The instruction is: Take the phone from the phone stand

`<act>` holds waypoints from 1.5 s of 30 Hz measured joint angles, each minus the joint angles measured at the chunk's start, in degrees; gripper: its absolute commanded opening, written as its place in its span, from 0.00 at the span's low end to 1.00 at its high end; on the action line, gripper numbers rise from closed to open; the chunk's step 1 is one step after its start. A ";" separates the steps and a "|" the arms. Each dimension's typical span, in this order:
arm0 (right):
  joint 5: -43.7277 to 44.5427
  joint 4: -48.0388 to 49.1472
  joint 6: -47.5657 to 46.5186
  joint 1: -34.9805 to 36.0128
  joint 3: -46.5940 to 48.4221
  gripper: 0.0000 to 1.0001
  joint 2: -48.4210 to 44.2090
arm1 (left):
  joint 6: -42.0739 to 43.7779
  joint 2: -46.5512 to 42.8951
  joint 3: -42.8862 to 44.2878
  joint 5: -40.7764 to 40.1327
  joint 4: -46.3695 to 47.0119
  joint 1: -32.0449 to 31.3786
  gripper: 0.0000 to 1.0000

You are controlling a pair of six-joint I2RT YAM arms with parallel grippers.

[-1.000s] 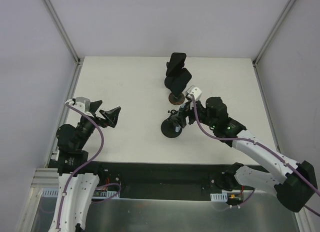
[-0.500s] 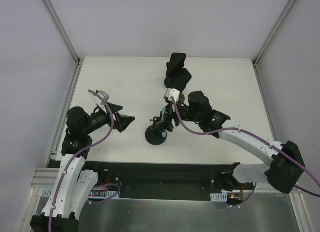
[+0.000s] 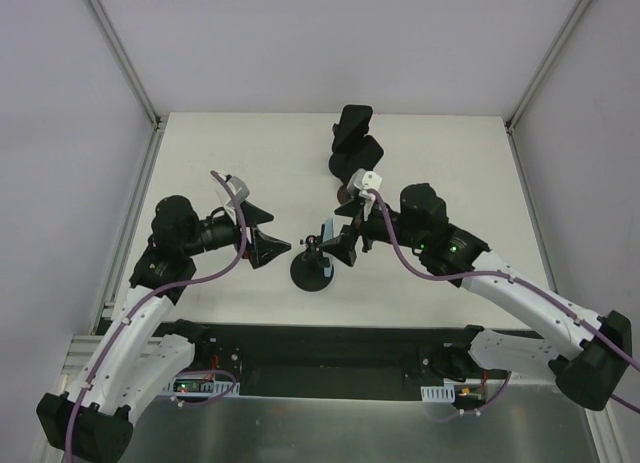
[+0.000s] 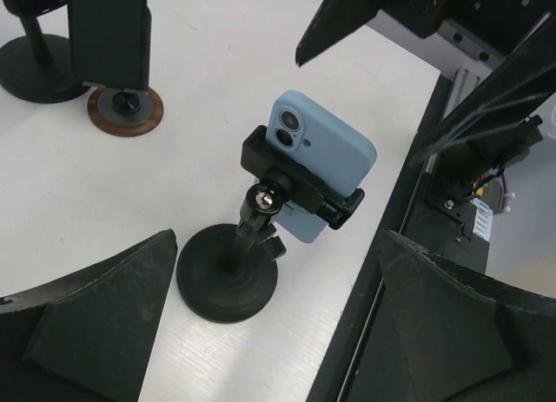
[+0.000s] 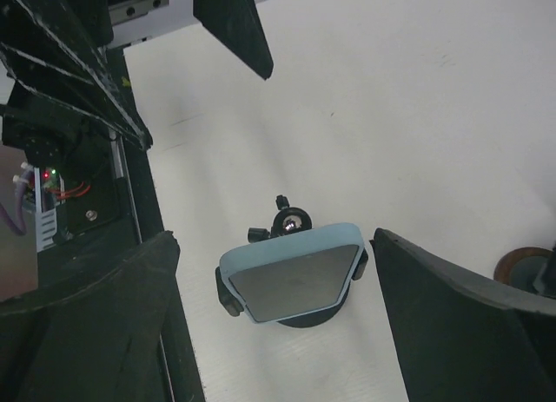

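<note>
The phone has a smooth light-blue case with round corners. It sits clamped in the black phone stand, which has a round flat foot. The left gripper and right gripper gape wide on either side, holding nothing.

Setting: we list a robotics lab booth. White table at centre; plain grey walls and metal corner posts across the top; bare circuit boards along the bottom edge.
</note>
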 measured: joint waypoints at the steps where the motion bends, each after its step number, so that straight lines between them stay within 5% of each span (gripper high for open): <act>1: 1.18 0.09 0.74 0.00 -0.13 0.96 -1.36 | 1.44 0.79 0.74 0.04 -0.33 -0.63 0.99; 16: 15.28 2.40 3.34 0.00 -12.98 0.96 -18.60 | 19.76 17.73 9.90 4.63 -5.90 -6.40 0.90; 28: 18.27 1.42 1.90 0.00 -14.71 0.96 -21.33 | 26.97 30.03 12.35 2.73 -6.82 -12.50 0.80; 34: 18.25 1.25 1.14 0.00 -14.71 0.96 -21.33 | 28.15 34.42 13.38 1.27 -6.82 -15.08 0.65; 45: 17.16 0.83 0.85 0.00 -14.71 0.96 -19.45 | 25.83 37.27 13.49 -3.76 -5.70 -19.71 0.20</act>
